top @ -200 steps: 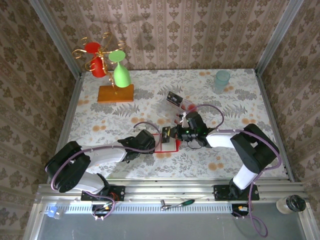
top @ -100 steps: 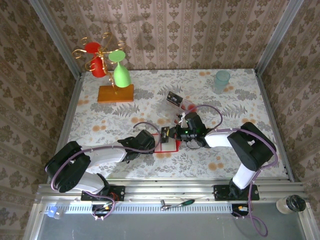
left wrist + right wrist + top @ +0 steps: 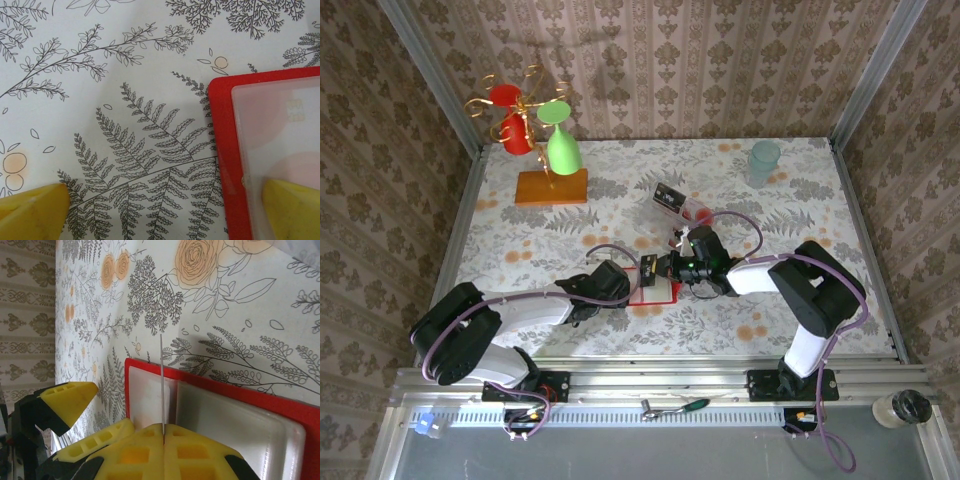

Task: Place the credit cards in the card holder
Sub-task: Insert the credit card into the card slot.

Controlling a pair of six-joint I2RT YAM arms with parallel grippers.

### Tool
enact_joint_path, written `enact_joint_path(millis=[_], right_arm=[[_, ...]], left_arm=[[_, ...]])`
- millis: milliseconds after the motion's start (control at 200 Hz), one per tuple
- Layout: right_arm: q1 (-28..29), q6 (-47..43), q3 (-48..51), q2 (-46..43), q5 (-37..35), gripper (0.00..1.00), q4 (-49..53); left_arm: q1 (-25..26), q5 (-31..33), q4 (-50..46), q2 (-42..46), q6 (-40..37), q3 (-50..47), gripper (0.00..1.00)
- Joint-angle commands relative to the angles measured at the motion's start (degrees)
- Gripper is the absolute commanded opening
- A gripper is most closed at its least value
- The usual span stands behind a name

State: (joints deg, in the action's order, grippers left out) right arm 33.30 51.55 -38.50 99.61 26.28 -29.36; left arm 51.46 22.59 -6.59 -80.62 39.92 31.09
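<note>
The right hand (image 3: 163, 429) is clamped on a thin rectangular credit card (image 3: 162, 380), held upright and edge-on over the open bright-red square card holder (image 3: 250, 400), which lies near the middle of the floral-clothed counter (image 3: 770, 200). The left hand (image 3: 160, 210) is spread wide at the holder's left edge, with one yellow finger (image 3: 292, 210) over its pale pocket.

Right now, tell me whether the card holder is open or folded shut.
Open: the card holder lies spread flat, pale inner pockets facing up.
</note>
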Motion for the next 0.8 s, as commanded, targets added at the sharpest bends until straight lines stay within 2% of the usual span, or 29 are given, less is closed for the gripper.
enact_joint_path(millis=[0, 795], right_arm=[[0.5, 1.0, 0.2, 1.5, 1.2, 0.00, -2.0], [2.3, 1.5, 3.9, 1.4, -0.3, 0.00, -3.1]], left_arm=[[0.3, 1.4, -1.1, 0.1, 0.8, -1.0, 1.00], [0.3, 1.4, -0.5, -0.2, 0.5, -0.9, 1.00]])
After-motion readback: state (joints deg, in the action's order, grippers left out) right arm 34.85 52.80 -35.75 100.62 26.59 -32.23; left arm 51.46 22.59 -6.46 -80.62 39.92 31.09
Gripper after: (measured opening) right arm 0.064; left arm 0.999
